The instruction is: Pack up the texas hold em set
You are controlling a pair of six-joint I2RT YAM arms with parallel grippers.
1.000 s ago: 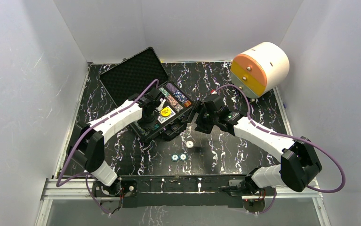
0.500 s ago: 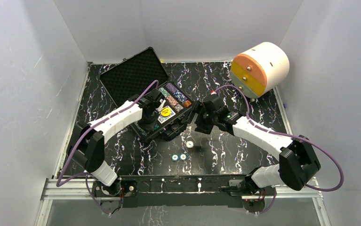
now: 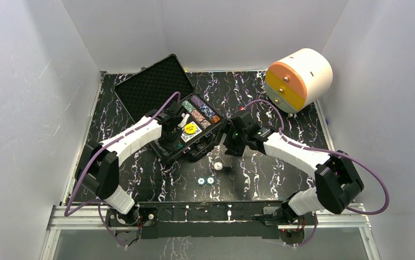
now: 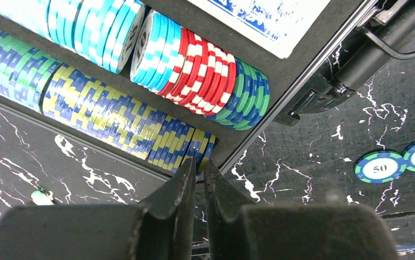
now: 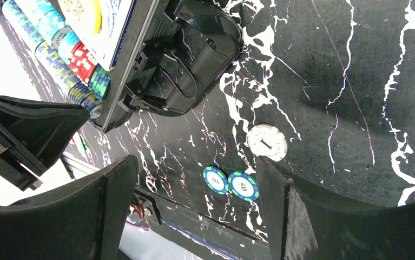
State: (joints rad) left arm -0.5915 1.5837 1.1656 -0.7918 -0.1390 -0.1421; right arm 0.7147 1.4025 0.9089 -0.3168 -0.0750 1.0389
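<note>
top external | white cylinder [image 3: 300, 78] back right | loose chips [image 3: 205, 180] before case [image 3: 151, 89]

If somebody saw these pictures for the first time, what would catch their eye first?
Probably the open black case mid-table, its rows of bright poker chips filling the left wrist view, with the left gripper shut beside them. Then the big white cylinder with orange and yellow drawers at the far right, and three loose chips on the marbled table in front of the case.
</note>
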